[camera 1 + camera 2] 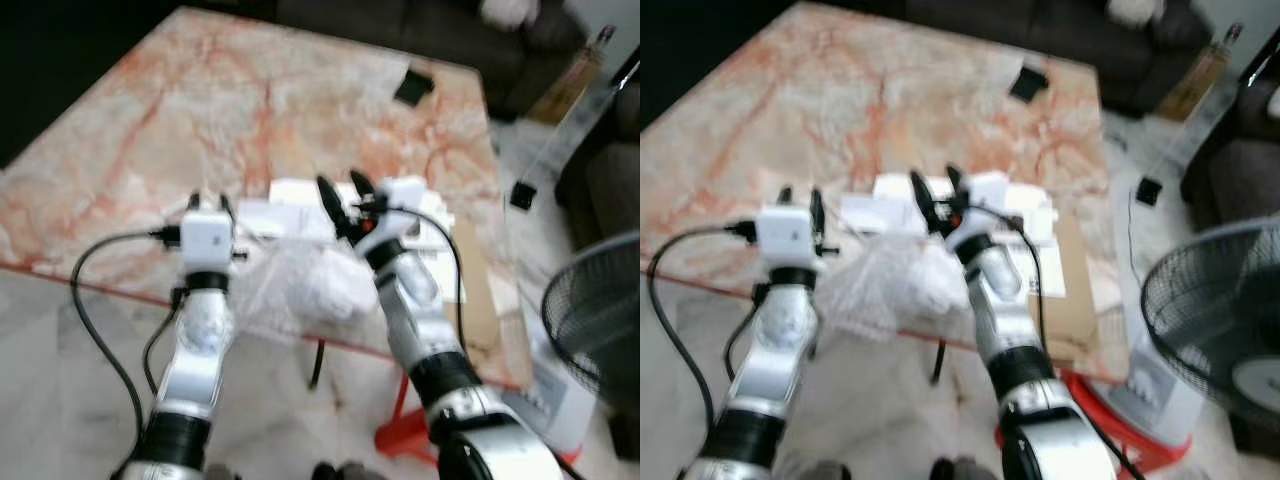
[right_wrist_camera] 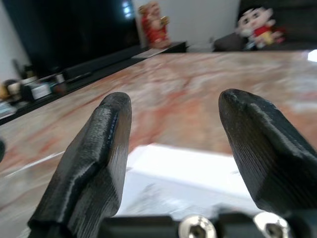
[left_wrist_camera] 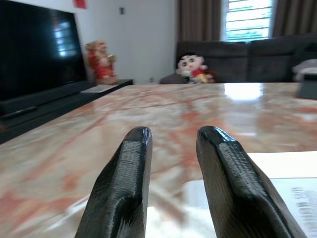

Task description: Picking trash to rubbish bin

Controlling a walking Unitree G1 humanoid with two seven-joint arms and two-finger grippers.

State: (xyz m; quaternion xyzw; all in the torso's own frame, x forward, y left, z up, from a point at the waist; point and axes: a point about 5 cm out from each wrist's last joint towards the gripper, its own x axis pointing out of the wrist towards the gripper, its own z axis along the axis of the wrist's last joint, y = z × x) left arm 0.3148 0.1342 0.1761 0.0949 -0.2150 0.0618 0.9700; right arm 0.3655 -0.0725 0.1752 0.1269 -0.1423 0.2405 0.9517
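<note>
A crumpled clear plastic bag with white stuff inside lies at the near edge of the pink marble table. Just behind it lie white papers and flat boxes. My left gripper hovers at the table edge left of the bag, open with nothing between its fingers; a white sheet lies just ahead of it. My right gripper is over the white papers, right of the bag, and stands wide open and empty above a white box.
A small black object lies at the table's far right. Brown cardboard lies by the right corner. A standing fan is on the floor to the right, a dark sofa behind the table, and a red item under the near edge.
</note>
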